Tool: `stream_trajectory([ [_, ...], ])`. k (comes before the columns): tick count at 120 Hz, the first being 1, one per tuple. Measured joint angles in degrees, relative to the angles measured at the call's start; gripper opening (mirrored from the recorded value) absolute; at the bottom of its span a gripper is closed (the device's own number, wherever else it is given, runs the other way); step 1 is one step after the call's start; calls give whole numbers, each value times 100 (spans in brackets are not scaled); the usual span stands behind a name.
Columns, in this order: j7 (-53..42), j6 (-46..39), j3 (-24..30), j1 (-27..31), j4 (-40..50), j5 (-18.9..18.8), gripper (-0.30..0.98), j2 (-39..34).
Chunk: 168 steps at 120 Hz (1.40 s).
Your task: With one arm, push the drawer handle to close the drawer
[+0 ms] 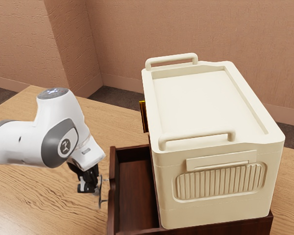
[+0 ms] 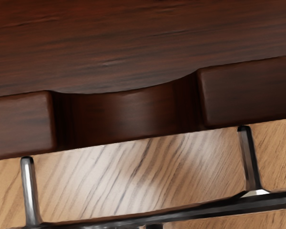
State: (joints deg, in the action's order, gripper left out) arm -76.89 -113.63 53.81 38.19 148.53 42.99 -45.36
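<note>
1. The gripper (image 1: pixel 88 181) is hanging low above the worktop (image 1: pixel 34 205), just beside the handle (image 1: pixel 100 197) of the drawer (image 1: pixel 135 191). The white arm (image 1: pixel 63 125) is reaching in from the exterior view's left and is carrying it.
2. Whether the gripper is being released, clenched or grasping the handle, one cannot tell from these pictures. It is appearing very close to the metal bar (image 2: pixel 200 209), but a contact is not showing clearly.
3. The drawer is standing open and is sticking out from the dark wooden cabinet (image 1: pixel 235 227) towards the exterior view's left, where the gripper is.
4. The handle is projecting from the outer side of the drawer's front board (image 2: pixel 128 114). Two metal posts (image 2: pixel 29 191) are holding its bar apart from the board, and the wood grain of the worktop is showing between them.
5. The front board is having a curved hollow in its upper edge, and this hollow is lying between the two posts.
6. On the cabinet a big cream box (image 1: pixel 201 100) is resting. It is bearing two raised grips on its top and a ribbed panel (image 1: pixel 218 182) on one side.
7. Beside the box, a golden piece (image 1: pixel 143 117) is standing upright.
</note>
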Motion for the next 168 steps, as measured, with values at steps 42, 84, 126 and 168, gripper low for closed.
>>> stream_trajectory([
  [42,-49,3,508,237,-327,247,-10,18],
  [84,-73,16,1112,522,-793,576,-10,5],
  [126,-75,26,1800,1048,-1268,966,-10,-14],
  [168,-611,14,2093,1368,-1496,1184,-11,-31],
])
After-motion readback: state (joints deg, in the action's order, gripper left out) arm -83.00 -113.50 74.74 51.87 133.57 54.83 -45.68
